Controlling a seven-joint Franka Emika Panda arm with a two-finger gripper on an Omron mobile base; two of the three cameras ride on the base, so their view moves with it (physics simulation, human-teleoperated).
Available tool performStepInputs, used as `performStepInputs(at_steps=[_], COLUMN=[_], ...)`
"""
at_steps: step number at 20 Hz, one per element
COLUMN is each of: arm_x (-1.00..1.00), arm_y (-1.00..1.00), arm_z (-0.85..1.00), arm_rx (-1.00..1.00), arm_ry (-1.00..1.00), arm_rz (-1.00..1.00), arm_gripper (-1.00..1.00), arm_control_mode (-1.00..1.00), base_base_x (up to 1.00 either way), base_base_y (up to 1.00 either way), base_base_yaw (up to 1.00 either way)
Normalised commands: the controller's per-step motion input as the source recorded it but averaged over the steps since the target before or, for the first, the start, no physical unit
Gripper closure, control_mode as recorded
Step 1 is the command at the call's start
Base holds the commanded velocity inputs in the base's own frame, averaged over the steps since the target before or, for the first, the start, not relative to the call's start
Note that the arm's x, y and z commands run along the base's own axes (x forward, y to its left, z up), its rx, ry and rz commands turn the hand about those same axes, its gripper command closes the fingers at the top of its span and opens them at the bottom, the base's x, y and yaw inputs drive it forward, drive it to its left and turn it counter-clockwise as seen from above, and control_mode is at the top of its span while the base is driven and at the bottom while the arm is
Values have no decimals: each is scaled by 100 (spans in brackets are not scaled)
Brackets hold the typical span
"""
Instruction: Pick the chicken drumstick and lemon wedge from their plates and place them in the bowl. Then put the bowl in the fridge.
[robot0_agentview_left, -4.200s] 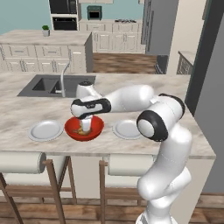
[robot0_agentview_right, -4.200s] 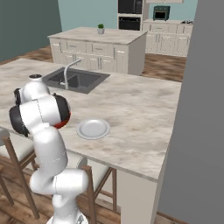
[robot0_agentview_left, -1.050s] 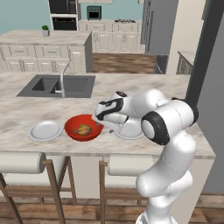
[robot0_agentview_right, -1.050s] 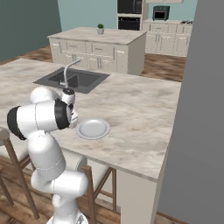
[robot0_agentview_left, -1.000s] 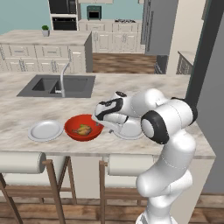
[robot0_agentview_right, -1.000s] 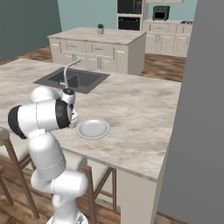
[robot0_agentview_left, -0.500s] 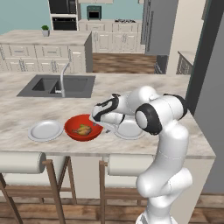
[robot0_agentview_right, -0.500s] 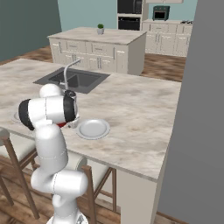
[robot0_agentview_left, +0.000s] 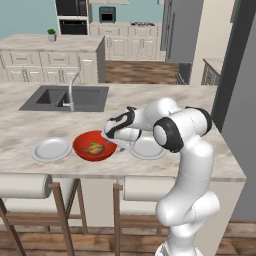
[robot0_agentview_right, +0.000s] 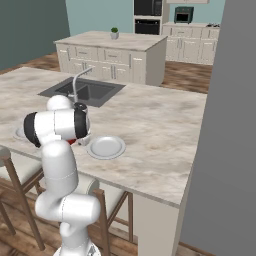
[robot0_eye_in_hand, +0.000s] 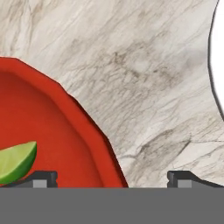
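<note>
On the marble worktop (robot0_agentview_left: 30, 130) I log the red bowl (robot0_agentview_left: 85, 143) holding the chicken drumstick (robot0_agentview_left: 94, 148) and lemon wedge (robot0_eye_in_hand: 15, 161), two bare plates (robot0_agentview_left: 51, 149) flanking it, and my end effector (robot0_agentview_left: 116, 143), fingers spread wide, empty, straddling the bowl's right rim.

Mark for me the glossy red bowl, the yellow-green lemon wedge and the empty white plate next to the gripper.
Glossy red round bowl (robot0_agentview_left: 84, 151): left base view, near rim.
Yellow-green lemon wedge (robot0_eye_in_hand: 15, 162): hand view, middle of its flesh.
Flat white plate (robot0_agentview_right: 105, 147): right base view, bare centre.
</note>
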Motion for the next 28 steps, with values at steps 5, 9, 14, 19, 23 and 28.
performStepInputs(at_steps=[5, 9, 14, 19, 23, 28], arm_x=[-7, -13, -27, -36, -33, -25], arm_y=[18, 13, 4, 0, 0, -4], arm_z=[-21, -15, -3, 22, 32, 40], arm_rx=[1, 3, 1, 1, 4, 9], arm_ry=[0, -4, -10, -13, -7, -13], arm_rz=[-2, -1, 0, 0, 0, 0], arm_gripper=[100, 100, 100, 100, 100, 100], arm_control_mode=[-100, -100, -100, -100, -100, -100], base_base_x=[0, 0, 0, 0, 0, 0], base_base_y=[0, 0, 0, 0, 0, 0], base_base_yaw=[0, 0, 0, 0, 0, 0])
